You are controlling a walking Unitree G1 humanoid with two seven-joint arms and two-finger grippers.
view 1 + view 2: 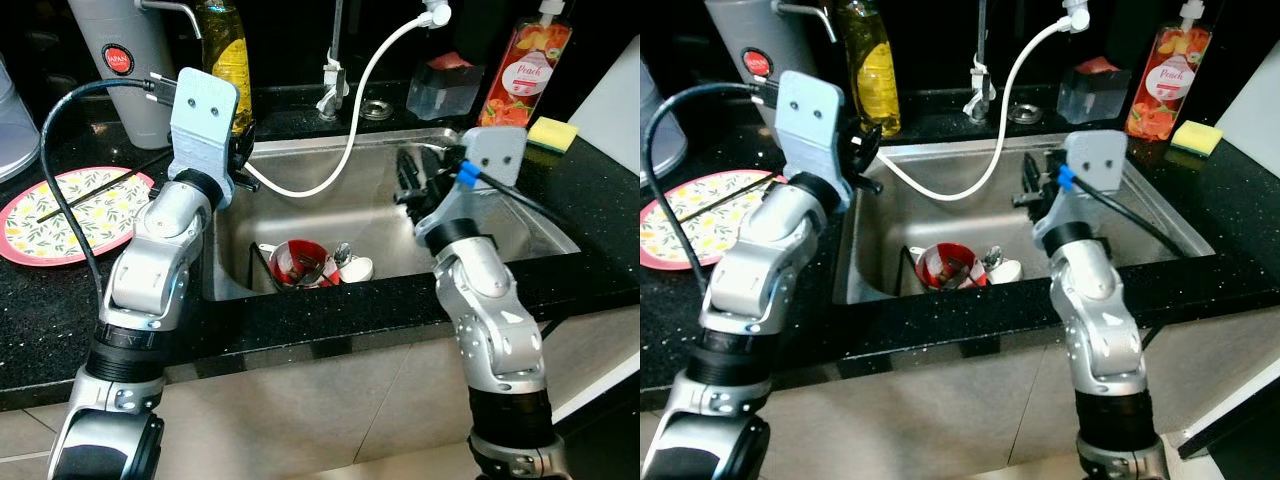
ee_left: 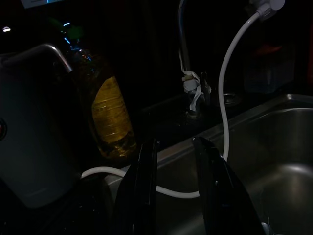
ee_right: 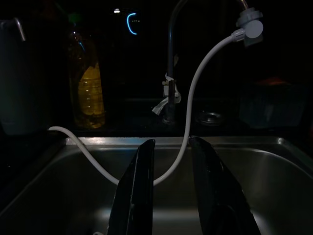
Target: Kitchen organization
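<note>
A Unitree G1 stands at a black kitchen counter with both arms raised over the steel sink (image 1: 520,225), its kitchen tidy-up apparently barely begun. The left gripper (image 2: 173,171) hovers at the sink's left rim, fingers parted and empty, near a bottle of yellow liquid (image 1: 225,55); the right gripper (image 3: 171,171) hangs above the basin's right side, likewise spread and holding nothing. Down in the basin, against the near wall, a red bowl (image 1: 298,262) sits with cutlery and what looks like a white cup (image 1: 357,268) just beside it, all unwashed or at least unmoved by either hand. A white hose (image 1: 355,110) droops from the tap (image 1: 333,70) into the sink. On the counter to the left, a floral plate (image 1: 70,210) with chopsticks (image 1: 85,195) across it waits; a peach soap bottle (image 1: 525,65) and yellow sponge (image 1: 552,132) stand at the right. Judging from this, the dishes remain to be gathered.
</note>
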